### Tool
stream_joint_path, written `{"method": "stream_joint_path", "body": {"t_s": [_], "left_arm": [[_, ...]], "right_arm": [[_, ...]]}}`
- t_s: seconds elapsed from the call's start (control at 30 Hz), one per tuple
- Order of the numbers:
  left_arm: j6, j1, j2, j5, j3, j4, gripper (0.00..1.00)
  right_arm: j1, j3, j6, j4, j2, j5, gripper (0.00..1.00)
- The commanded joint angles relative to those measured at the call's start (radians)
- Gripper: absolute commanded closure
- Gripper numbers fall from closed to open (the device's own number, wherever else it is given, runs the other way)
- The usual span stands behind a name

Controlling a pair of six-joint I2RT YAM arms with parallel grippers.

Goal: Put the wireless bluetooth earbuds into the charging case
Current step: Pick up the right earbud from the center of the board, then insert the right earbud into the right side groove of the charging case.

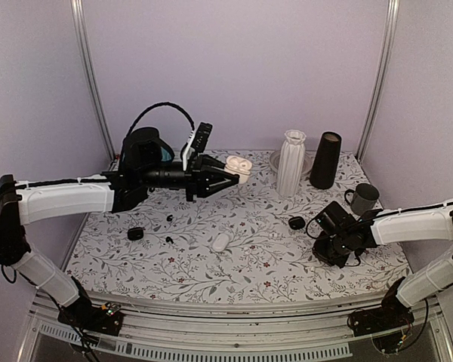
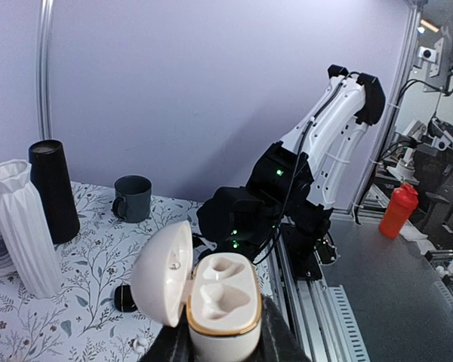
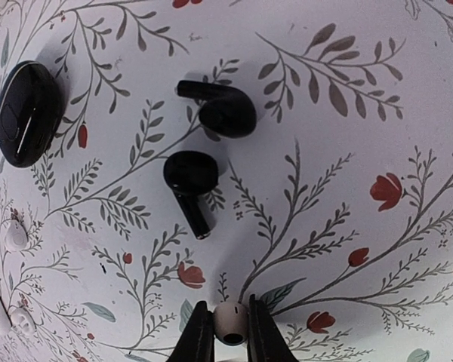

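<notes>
1. Scanning all three views: no text, brand, number or sign is legible anywhere.
2. The white charging case (image 2: 225,302) shows a plain shell; the floral tablecloth (image 1: 272,256) carries pattern only.

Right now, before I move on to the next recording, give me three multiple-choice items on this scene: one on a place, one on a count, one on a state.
1. Where is the white charging case? A flat on the cloth; B in the left gripper; C on the floor.
2. How many black earbuds lie below the right wrist camera? A one; B four; C two.
3. The white case's lid is: A open; B shut; C missing.
Key: B, the left fingers clamp it above the table; C, two lie beside a black case; A, the lid is hinged aside and both wells are empty.
</notes>
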Motion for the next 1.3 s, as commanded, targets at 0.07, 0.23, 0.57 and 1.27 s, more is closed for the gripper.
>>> {"method": "stream_joint_path", "body": {"t_s": [0.07, 0.23, 0.57, 1.27], "left_arm": [[-0.002, 0.013, -0.017, -0.005, -0.017, 0.033, 1.0], [-0.002, 0.012, -0.002, -0.004, -0.019, 0.037, 1.0], [-0.064, 0.013, 0.044, -0.028, -0.073, 0.145, 1.0], [-0.126, -0.022, 0.128, -0.212, -0.094, 0.231, 1.0]], "right_arm": [[-0.005, 0.011, -0.027, -0.003, 0.024, -0.015, 0.92], [-0.005, 0.015, -0.082, 0.076, -0.008, -0.034, 0.95], [-0.004, 0.009, -0.186, 0.211, -0.135, -0.032, 0.96], [-0.005, 0.069, -0.365, 0.636, -0.324, -0.24, 0.95]]}}
